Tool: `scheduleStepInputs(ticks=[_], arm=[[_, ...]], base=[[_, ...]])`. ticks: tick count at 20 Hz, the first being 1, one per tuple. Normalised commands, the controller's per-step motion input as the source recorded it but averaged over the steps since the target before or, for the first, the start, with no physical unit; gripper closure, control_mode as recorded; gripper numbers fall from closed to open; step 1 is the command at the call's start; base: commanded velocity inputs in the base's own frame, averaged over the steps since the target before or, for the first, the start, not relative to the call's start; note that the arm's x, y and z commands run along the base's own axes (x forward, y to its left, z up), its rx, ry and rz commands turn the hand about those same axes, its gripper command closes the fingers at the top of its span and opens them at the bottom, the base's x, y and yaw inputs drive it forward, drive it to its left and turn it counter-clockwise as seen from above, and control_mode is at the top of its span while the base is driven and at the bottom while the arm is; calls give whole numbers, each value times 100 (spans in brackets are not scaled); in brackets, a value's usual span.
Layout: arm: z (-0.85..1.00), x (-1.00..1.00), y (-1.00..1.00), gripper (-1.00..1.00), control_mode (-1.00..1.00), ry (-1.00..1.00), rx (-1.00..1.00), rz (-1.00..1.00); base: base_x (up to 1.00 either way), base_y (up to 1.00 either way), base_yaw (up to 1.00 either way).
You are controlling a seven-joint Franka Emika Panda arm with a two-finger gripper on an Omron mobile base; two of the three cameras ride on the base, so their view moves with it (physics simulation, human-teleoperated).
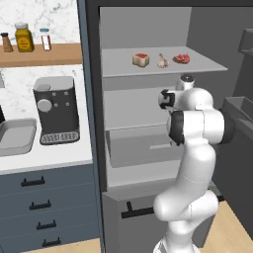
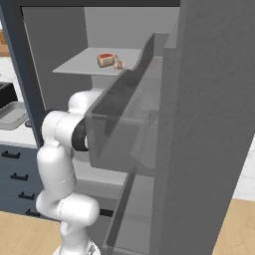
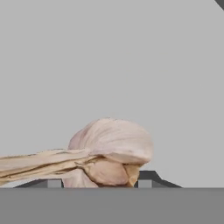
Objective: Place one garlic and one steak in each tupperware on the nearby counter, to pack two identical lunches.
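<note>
Garlic (image 3: 109, 151) right at the tool (image 3: 98, 183), grip state unclear

Hand view: bulb sits between the dark tips (whether they pinch it I cannot tell). Fridge shelf (image 1: 207, 63) carries a steak (image 1: 141, 59), a second garlic (image 1: 162, 61), another steak (image 1: 181, 59); tupperware (image 1: 17, 138) on the table (image 1: 49, 158)

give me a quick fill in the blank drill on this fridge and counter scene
1. On the upper fridge shelf, a garlic bulb lies between two ____.
2. On the counter, the grey tupperware sits to the left of the black ____ machine.
3. In the hand view, a ____ bulb lies close in front of the gripper.
4. The jars stand on a ____ wall shelf above the counter.

Missing words: steaks; coffee; garlic; wooden
</note>
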Motion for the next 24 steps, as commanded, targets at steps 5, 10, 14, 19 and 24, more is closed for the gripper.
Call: scheduleStepInputs(ticks=[5, 10, 14, 19, 24], arm=[[88, -100, 12, 100, -100, -22, 0, 0], [60, -100, 2, 100, -100, -5, -1, 0], [59, -100, 0, 100, -100, 7, -4, 2], [50, -80, 20, 100, 100, 37, -10, 9], [0, 0, 0, 100, 100, 0, 0, 0]], base=[[0, 0, 0], [0, 0, 0], [0, 0, 0], [-20, 10, 4], [-100, 90, 30]])
